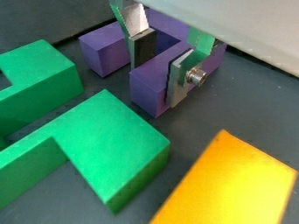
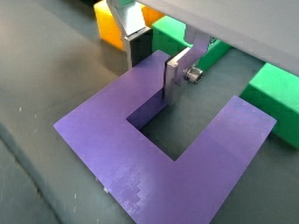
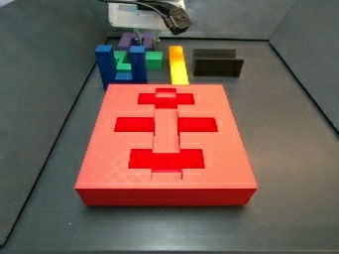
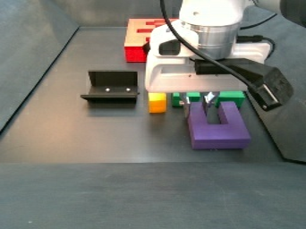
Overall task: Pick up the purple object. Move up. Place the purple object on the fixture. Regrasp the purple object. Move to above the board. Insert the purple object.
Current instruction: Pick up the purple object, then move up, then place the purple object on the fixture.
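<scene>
The purple object (image 1: pixel 149 86) (image 2: pixel 111 131) lies flat on the dark floor, a U-shaped block. My gripper (image 1: pixel 162 63) (image 2: pixel 156 66) is down over one of its prongs. One finger stands inside the U gap and the other against the prong's outer face, both pressed to it. In a side view the gripper (image 4: pixel 213 106) sits low on the purple object (image 4: pixel 217 127). The black fixture (image 4: pixel 110 88) (image 3: pixel 216 63) stands apart, beyond the yellow bar. The red board (image 3: pixel 166 134) (image 4: pixel 141 31) lies further off. The purple object (image 3: pixel 129 42) is mostly in plain view there.
A green block (image 1: pixel 93 149) (image 2: pixel 281 87) and a yellow bar (image 1: pixel 233 184) (image 4: pixel 157 103) lie close beside the purple object. A blue upright block (image 3: pixel 106 64) stands next to the green one (image 3: pixel 129 67). Grey walls enclose the floor.
</scene>
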